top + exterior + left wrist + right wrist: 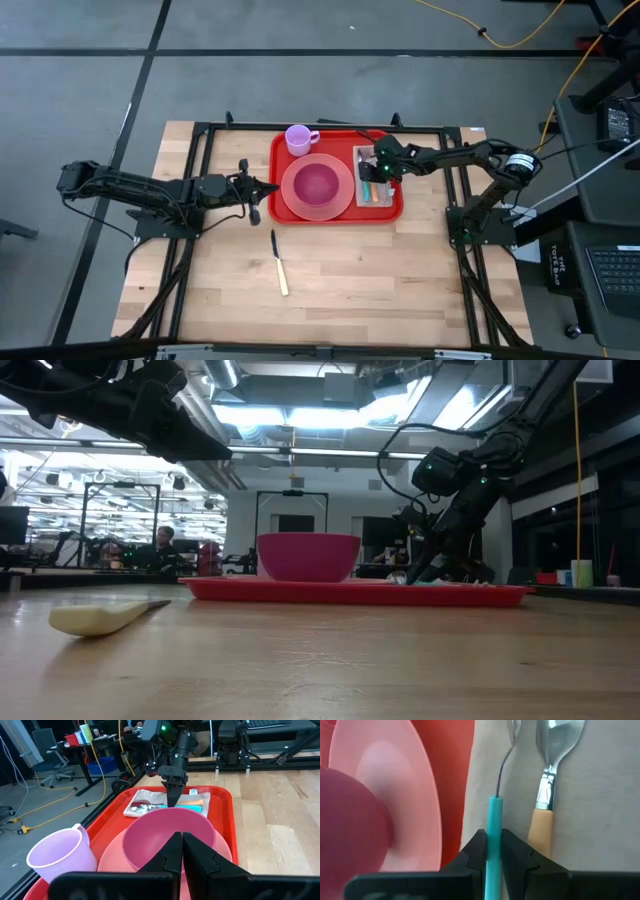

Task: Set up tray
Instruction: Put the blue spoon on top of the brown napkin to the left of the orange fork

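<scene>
Your right gripper is part open around a teal-handled fork over the napkin on the red tray, which sits mid-table. Your left gripper, fingers together, hovers just beside the tray's edge; a knife lies on the table.

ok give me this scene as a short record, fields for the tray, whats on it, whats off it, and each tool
tray: red tray, flat on the wooden table
on tray: pink bowl on pink plate; lilac mug; napkin with teal-handled fork and tan-handled spoon
off tray: knife on the table, near side
left tool: shut, empty, beside the tray's left edge
right tool: part open around the teal fork handle over the napkin
</scene>
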